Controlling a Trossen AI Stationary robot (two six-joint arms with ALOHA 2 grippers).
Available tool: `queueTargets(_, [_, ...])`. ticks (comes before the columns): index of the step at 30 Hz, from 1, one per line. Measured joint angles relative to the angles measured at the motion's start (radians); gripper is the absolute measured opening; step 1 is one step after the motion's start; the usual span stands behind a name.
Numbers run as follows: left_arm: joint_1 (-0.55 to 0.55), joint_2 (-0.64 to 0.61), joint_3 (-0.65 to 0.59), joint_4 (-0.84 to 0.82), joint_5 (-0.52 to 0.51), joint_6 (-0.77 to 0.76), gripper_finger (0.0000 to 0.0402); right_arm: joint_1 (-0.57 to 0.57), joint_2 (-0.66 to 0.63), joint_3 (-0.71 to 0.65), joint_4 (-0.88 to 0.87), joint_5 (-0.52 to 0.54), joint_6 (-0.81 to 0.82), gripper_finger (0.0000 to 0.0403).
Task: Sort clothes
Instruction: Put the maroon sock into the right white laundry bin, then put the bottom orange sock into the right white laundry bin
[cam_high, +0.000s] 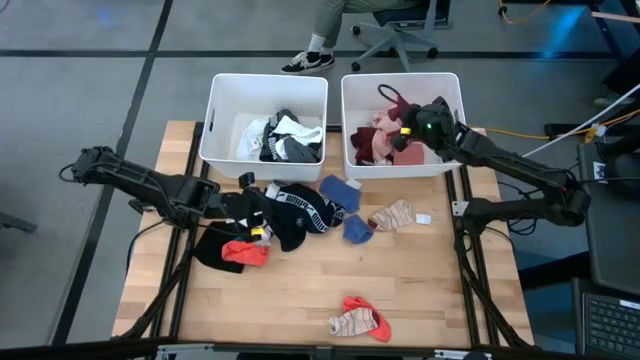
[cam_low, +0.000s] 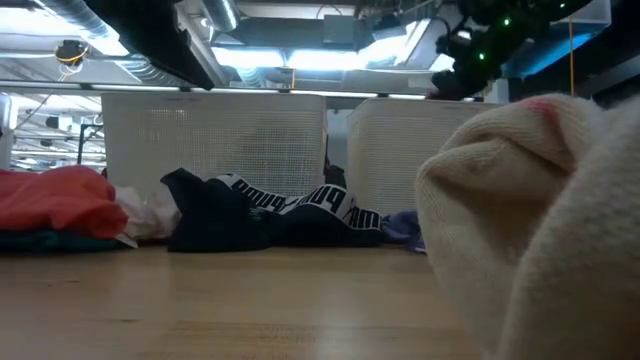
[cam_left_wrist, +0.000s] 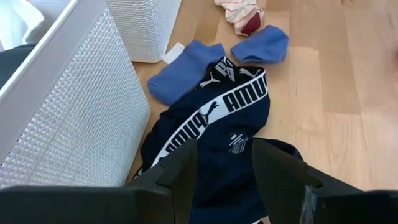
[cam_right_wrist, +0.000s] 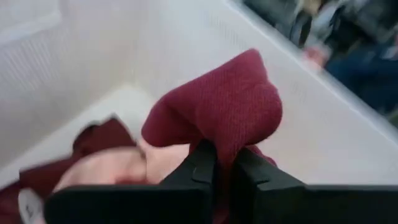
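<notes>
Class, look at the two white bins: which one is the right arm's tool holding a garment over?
The right-hand bin, holding pink and maroon clothes; the right tool pinches a maroon sock above it.

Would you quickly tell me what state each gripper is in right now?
Left gripper: open over the navy garment.
Right gripper: shut on a maroon sock.

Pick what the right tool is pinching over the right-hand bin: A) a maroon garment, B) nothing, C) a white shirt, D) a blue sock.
A: the right tool is shut on the maroon garment, holding it above the pink and red pile inside the right bin.
</notes>
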Motion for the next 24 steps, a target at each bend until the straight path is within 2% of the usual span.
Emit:
queueTargets(4, [0.000,0.000,0.000,0.000,0.000,0.000,0.0145,-0.053,0.026,0.000,-0.078,-0.044,0.081,0.0077])
queueTargets(11, [0.000,0.000,0.000,0.005,0.000,0.000,0.0145,-0.057,0.058,0.000,-0.086,-0.050,0.126,0.0231])
queueTargets(14, [0.000,0.000,0.000,0.006,0.000,0.000,0.0145,-0.057,0.057,0.000,-0.087,-0.050,0.126,0.0283])
queueTargets(18, [0.000,0.000,0.000,0.005,0.000,0.000,0.0145,-0.055,0.048,0.019,-0.134,-0.054,0.128,0.0322])
queueTargets(24, [0.000,0.000,0.000,0.005,0.000,-0.005,0.0145,0.051,0.031,0.151,-0.321,-0.069,0.173,0.0335])
